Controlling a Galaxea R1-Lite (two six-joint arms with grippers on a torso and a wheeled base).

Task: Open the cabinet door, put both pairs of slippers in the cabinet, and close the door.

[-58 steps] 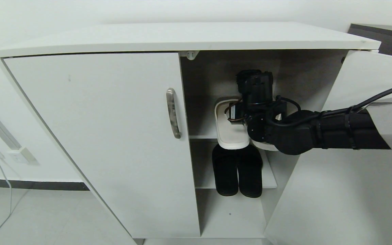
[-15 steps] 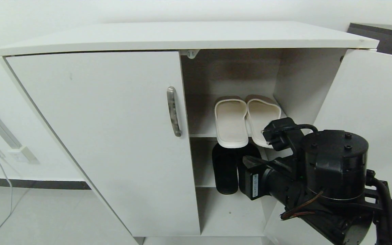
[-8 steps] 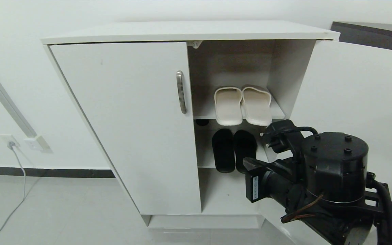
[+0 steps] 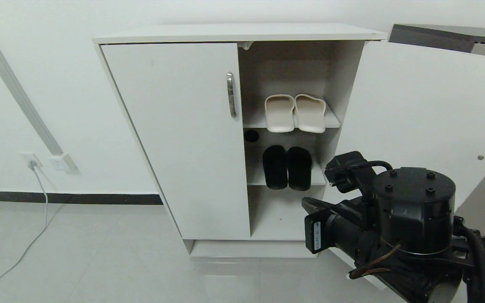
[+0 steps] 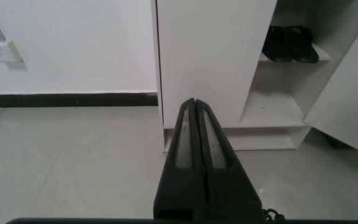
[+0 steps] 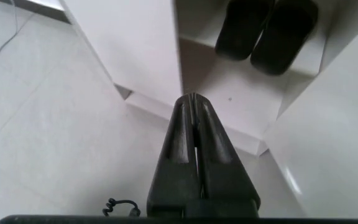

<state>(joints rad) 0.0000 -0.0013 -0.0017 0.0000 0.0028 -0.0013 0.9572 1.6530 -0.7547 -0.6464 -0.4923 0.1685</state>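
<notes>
White wall, dark baseboard, glossy pale tiled floor, wall socket with grey cable, slanted conduit

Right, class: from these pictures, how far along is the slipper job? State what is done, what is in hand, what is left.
Done: the right door stands open, the white slippers sit on the upper shelf and the black slippers on the shelf below. In hand: nothing; the left hand and right hand are shut, empty, in front of the cabinet. Left: closing the door.

black arm, round screw-topped joint, black cable, white label
</notes>
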